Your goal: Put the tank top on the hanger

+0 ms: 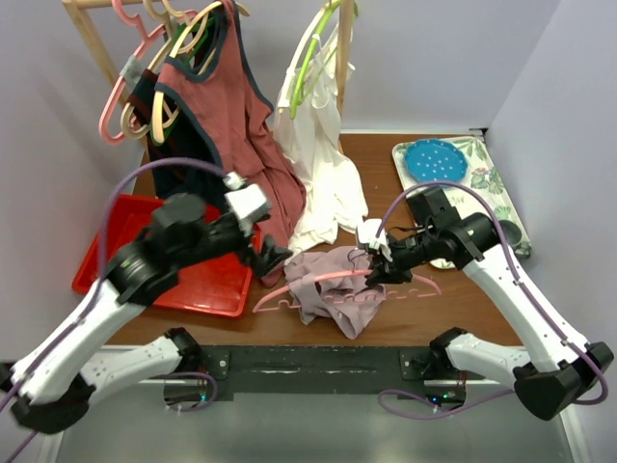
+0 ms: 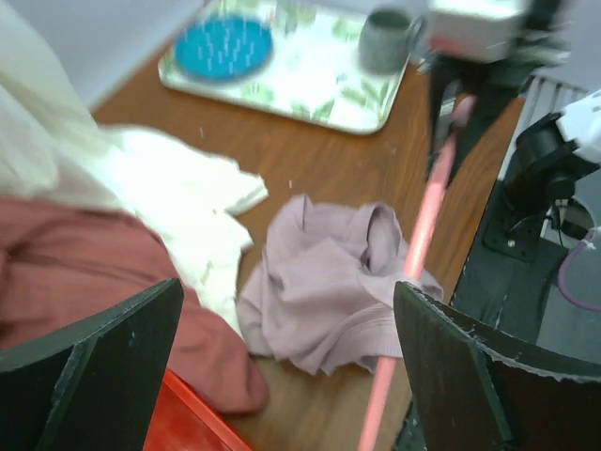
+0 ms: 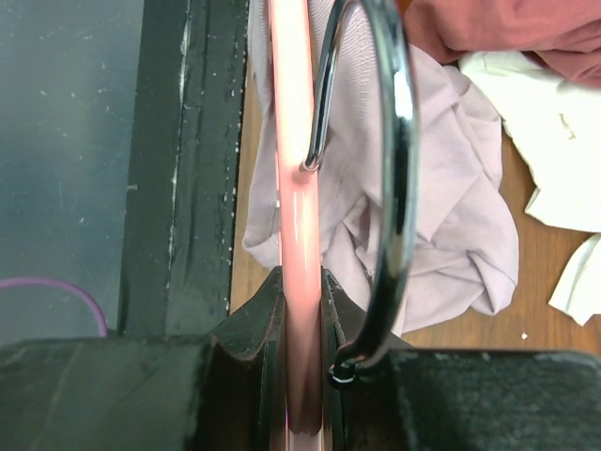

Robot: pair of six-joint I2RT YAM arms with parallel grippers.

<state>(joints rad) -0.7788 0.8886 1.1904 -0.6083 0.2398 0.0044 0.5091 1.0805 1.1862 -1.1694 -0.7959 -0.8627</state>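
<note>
On brown worktop [image 1: 386, 174]: crumpled tank top [image 1: 333, 294] beneath hanger [image 1: 328, 278], pinched by right end effector [image 1: 378, 265]; left end effector [image 1: 277, 260] spread wide, empty.

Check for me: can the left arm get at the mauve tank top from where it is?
Probably yes. The left gripper, jaws wide open, faces the crumpled tank top on the table with nothing between them. Only the hanger, clamped by the right gripper, lies across part of it.
</note>
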